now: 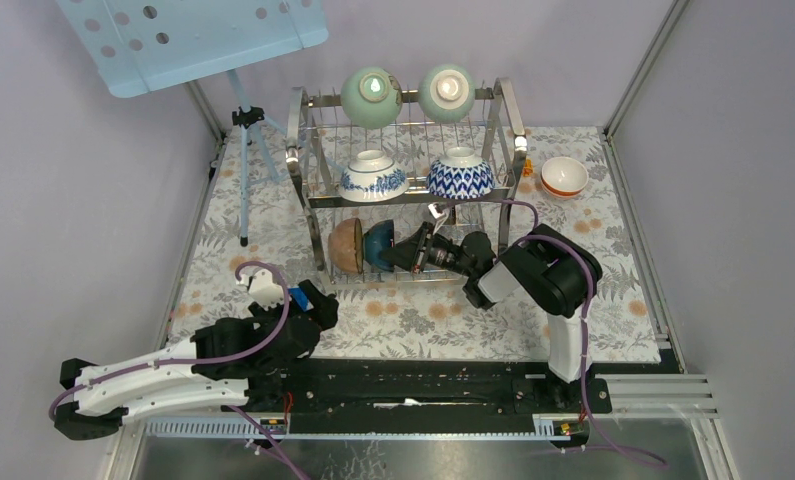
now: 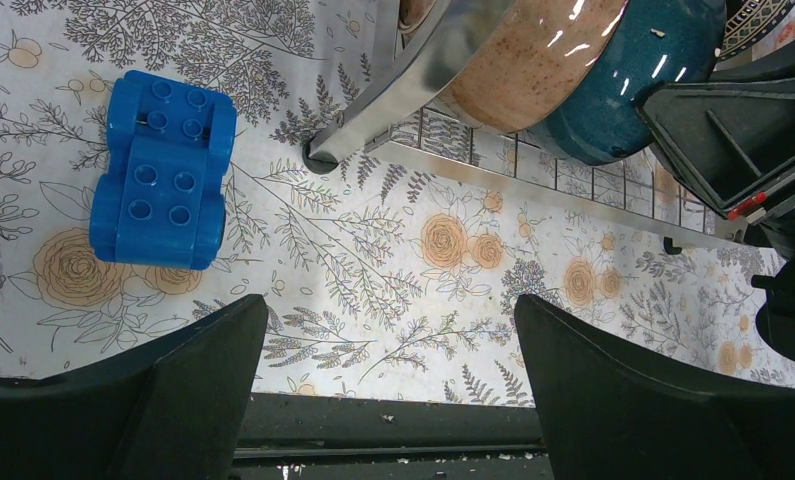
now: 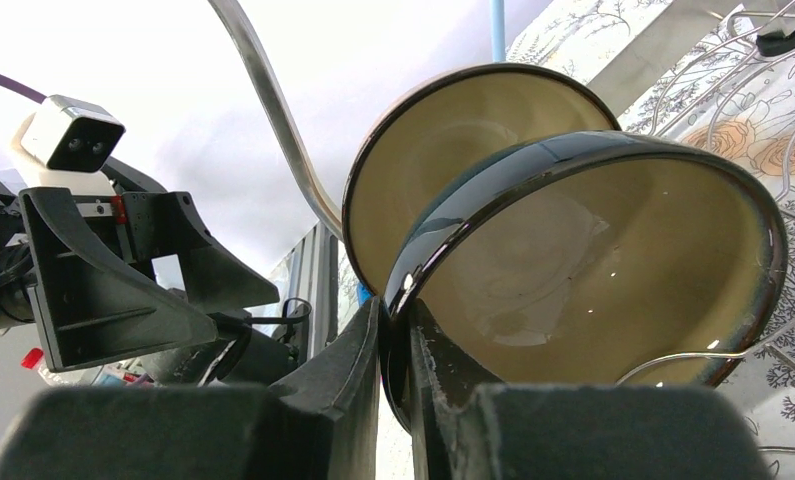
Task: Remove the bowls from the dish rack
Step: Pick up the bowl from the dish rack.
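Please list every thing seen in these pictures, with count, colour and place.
floral cloth: one, pale with orange flowers, under everything
dish rack: one, shiny steel, far middle
pale green bowls: two, top tier, on edge
blue-and-white bowls: two, middle tier, upside down
brown bowl: one, lower tier, on edge
dark teal bowl: one, lower tier, beside brown bowl
orange-white bowl: one, on cloth right of rack
toy block: one, blue, on cloth, near left
perforated stand: one, pale blue, far left
left gripper: black, jaws open above cloth
right gripper: black, jaws shut on dark teal bowl's rim
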Controlling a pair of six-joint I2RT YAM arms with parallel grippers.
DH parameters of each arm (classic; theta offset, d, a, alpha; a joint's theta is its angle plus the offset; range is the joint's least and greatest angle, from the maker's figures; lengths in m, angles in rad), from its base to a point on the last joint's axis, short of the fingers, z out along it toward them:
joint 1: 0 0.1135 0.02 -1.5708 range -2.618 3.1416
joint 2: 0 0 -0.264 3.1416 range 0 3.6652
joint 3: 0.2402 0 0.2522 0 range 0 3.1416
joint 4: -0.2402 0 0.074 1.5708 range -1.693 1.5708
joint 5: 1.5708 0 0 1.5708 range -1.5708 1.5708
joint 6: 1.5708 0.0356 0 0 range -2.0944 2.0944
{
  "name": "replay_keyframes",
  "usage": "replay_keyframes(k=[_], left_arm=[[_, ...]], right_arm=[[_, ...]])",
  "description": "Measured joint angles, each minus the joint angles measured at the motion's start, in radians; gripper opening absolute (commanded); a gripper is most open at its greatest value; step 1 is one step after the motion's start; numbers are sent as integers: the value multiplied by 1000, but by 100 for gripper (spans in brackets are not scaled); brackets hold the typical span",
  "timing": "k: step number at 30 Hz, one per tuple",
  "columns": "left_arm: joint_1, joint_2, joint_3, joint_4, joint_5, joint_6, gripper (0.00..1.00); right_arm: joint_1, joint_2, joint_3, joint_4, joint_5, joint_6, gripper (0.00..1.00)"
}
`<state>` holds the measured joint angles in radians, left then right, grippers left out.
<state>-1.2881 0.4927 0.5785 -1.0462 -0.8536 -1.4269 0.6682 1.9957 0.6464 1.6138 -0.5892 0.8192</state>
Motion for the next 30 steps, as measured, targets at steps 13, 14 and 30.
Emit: replay_keyframes(k=[13, 14, 30], left_arm=[[0, 0, 0, 0, 0, -7, 99], [0, 0, 0, 0, 0, -7, 99], [0, -1, 0, 0, 0, -7, 99]], right_arm=[[-16, 0, 19, -10, -27, 65, 0], [-16, 0, 19, -10, -27, 71, 0], [-21, 1, 36, -26, -25, 128, 0]])
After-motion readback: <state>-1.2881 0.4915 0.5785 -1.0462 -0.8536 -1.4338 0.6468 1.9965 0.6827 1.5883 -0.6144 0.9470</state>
